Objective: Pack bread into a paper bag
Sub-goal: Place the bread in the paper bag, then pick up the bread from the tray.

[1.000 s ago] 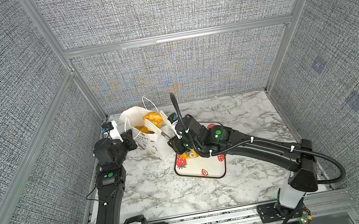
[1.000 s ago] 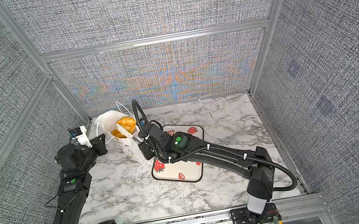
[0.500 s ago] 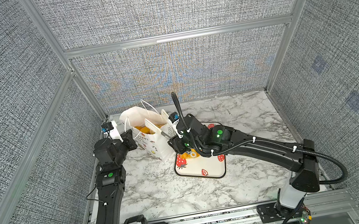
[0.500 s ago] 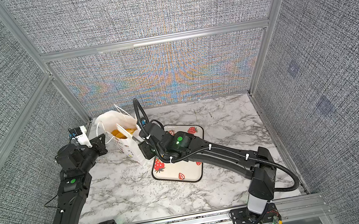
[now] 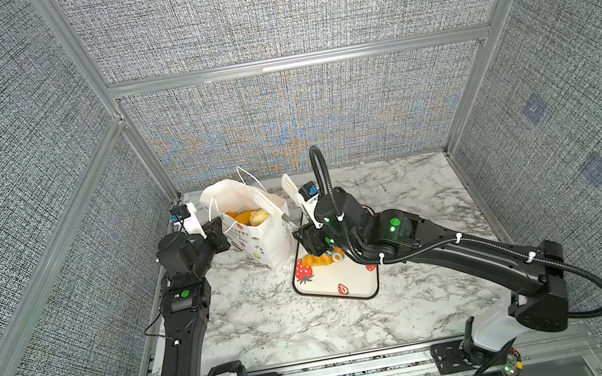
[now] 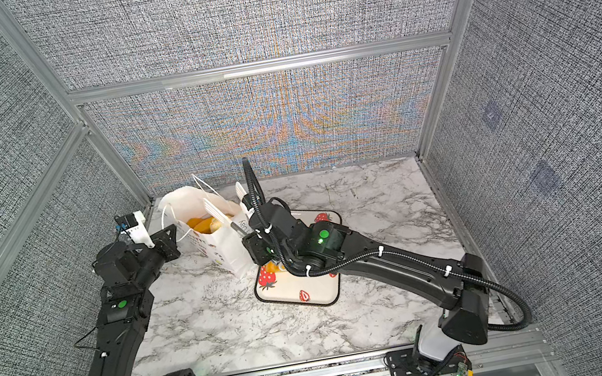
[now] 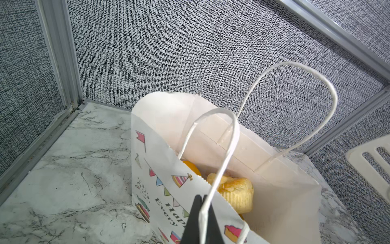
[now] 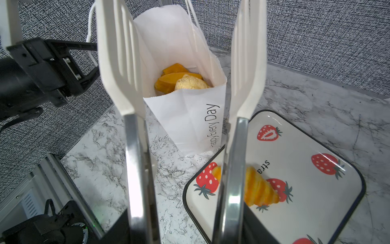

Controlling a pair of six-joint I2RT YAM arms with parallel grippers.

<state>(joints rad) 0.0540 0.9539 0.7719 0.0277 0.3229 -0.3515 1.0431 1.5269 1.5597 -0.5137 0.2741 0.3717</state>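
The white paper bag (image 5: 266,240) (image 6: 227,251) stands upright at the back left with its mouth open. Several pieces of bread (image 8: 183,82) (image 7: 234,192) lie inside it. My left gripper (image 7: 201,202) (image 5: 218,234) is shut on the bag's near cord handle (image 7: 213,147). My right gripper (image 5: 313,236) (image 8: 185,221) holds white tongs (image 8: 118,63) with metal arms. The tongs stand spread and empty, one blade over the bag's mouth and one beside the bag. One croissant (image 8: 259,188) (image 5: 320,261) lies on the strawberry-print tray (image 8: 295,200), partly under my right wrist.
The tray (image 5: 335,278) (image 6: 295,287) sits right against the bag's foot on the marble table (image 5: 273,326). Grey fabric walls and aluminium posts (image 5: 144,153) close in the back and the sides. The bag is near the back left corner.
One second ago the tongs held a bread above the bag's mouth. They have opened, and that bread now lies in the bag. The left arm has not moved.
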